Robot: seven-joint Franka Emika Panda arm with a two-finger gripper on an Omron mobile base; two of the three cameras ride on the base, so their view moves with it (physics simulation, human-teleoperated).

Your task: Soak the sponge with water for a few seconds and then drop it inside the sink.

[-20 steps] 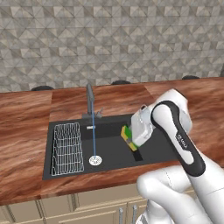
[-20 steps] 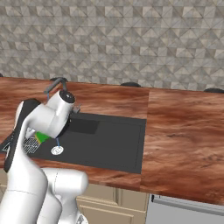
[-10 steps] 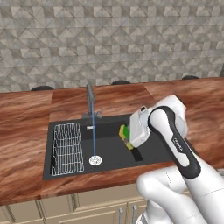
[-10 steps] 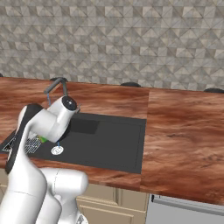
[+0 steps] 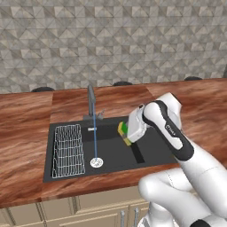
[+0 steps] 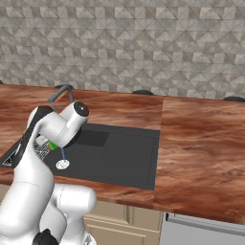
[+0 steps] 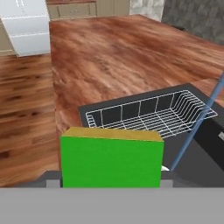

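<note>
Hand view: fingers (image 7: 52, 178) clamped on sponge (image 7: 111, 161).

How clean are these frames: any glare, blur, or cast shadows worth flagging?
Left base view: flat, even light, no glare on the sink; the water stays crisp. Right base view: equally flat, slightly soft. Hand view: sharp, the sponge evenly lit in the pincer, with no cast shadow.
</note>
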